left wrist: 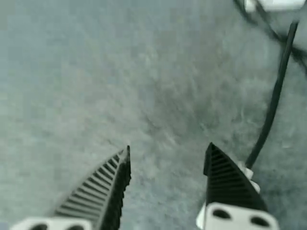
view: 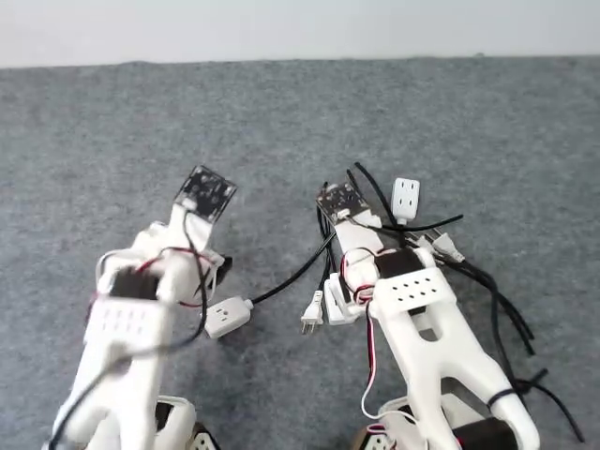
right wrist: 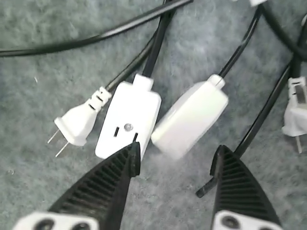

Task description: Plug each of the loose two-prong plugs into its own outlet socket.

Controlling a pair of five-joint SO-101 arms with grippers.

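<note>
Two robot arms work over a grey tabletop (view: 281,122) strewn with extension cords. The right gripper (right wrist: 176,152) hangs with its jaws partly open and nothing between them, low over a cluster of hardware toward the right of the tabletop's near edge. Directly below it lie two white sockets just beside each other: a slotted socket (right wrist: 128,120) face up, one ribbed fingertip (right wrist: 132,155) at its end, and a side-lying socket (right wrist: 191,117). A loose two-prong plug (right wrist: 76,123) rests close alongside the slotted socket, its prongs bare and pointing away from it. A second plug (right wrist: 293,111) lies apart, on the far side of the side-lying socket, also unplugged.

The left gripper (left wrist: 168,151) is partly open and holds nothing, poised above bare grey surface left of centre, with one black cord (left wrist: 274,100) running past its finger (left wrist: 230,184).

Between the two arms, near the front edge, sits a third socket (view: 228,316) on its cord. A fourth socket (view: 405,195) lies farther back, right of centre, amid tangled black cords (view: 487,281).
</note>
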